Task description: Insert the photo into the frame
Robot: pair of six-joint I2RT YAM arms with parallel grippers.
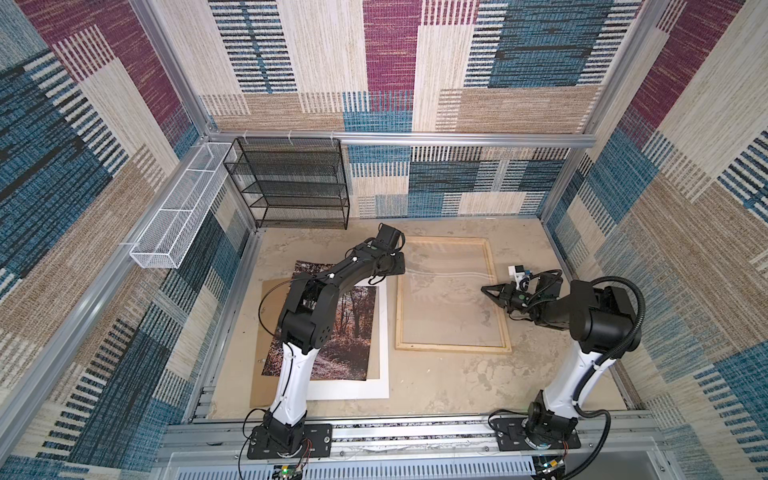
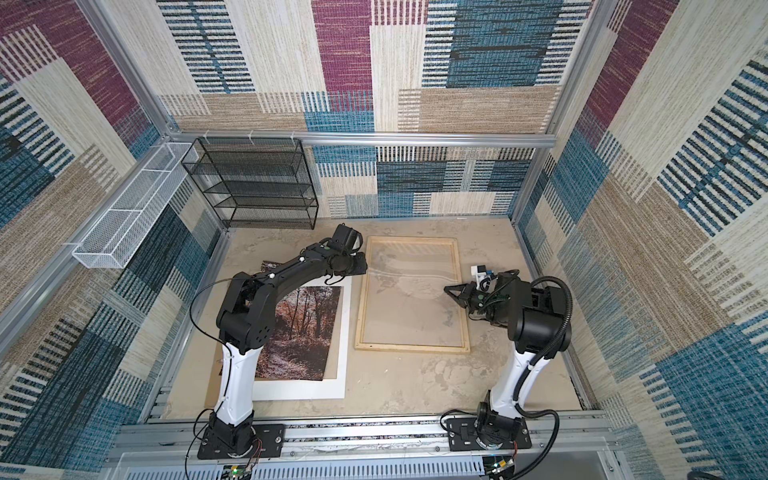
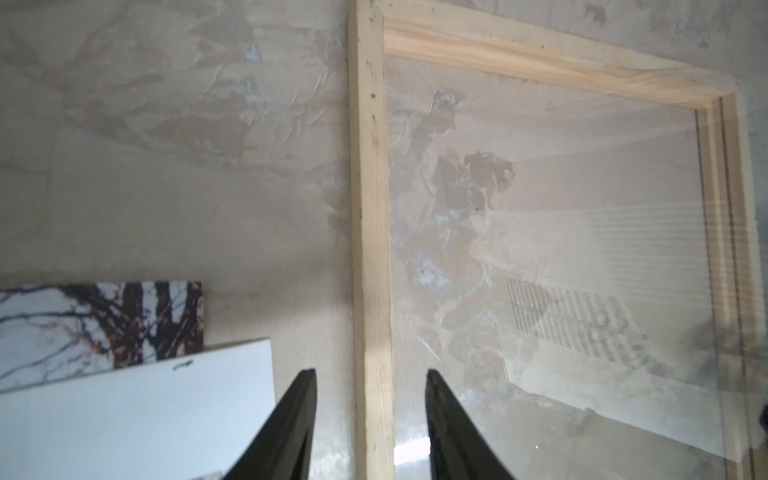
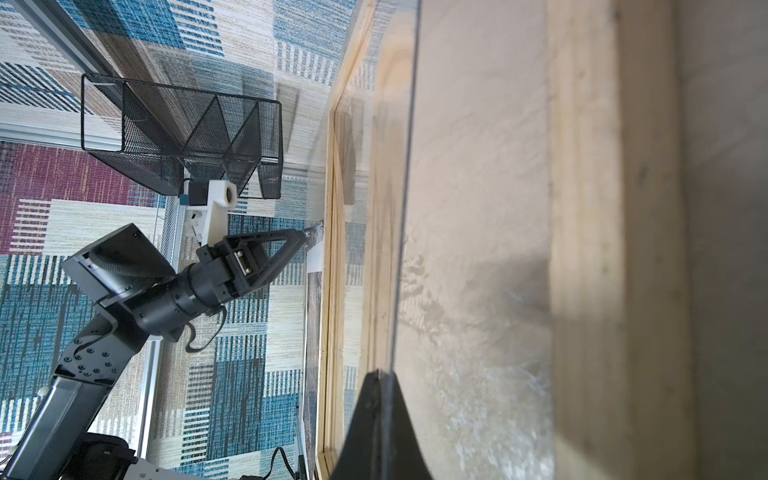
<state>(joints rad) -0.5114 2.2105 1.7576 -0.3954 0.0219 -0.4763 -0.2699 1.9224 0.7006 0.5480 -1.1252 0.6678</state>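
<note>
Edges: the frame (image 1: 453, 347) is lying flat on the tabletop (image 1: 436, 386), one long rail running between the parted fingers of the left end effector (image 3: 370, 374).
Open room: bare tabletop is showing ahead of that end effector.
Left end effector: standing partly open, straddling the rail, gripping nothing.
Right end effector (image 4: 378, 374): closed, pinching the edge of the clear pane (image 4: 374, 249).
The photo (image 1: 351, 328): lying partly under the white mat (image 1: 382, 332), just beside the left end effector.

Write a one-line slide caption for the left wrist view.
Open left gripper poised over one side of the frame, with photo and mat corners alongside.
</note>
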